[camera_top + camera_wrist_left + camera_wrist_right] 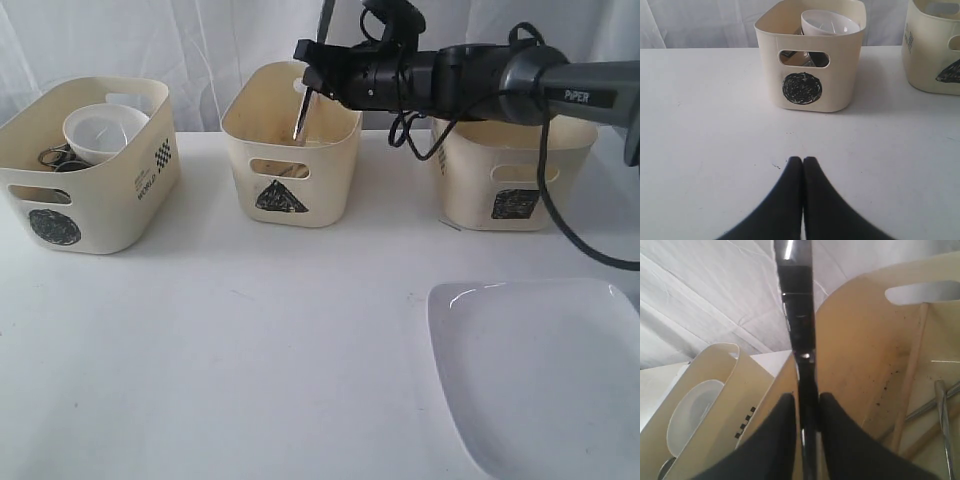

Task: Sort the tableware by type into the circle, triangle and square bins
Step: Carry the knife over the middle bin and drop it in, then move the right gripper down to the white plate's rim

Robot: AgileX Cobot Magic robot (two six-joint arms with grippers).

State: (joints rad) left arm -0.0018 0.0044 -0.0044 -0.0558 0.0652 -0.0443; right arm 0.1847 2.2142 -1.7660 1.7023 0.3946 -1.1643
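The knife (300, 118) is hanging upright over the triangle bin (290, 190) with its tip dipping inside, and the right gripper (806, 400) is letting it go from between its 2 fingers. A wooden chopstick (910, 375) and steel cutlery (942, 420) are already lying in that bin. The circle bin (100, 215) is holding the white bowl (100, 130) beside dark steel pieces. Judging by this, only 1 item is waiting outside: the white plate (550, 380), likely bound for the square bin (480, 200). The left gripper (803, 160) is clenched and empty.
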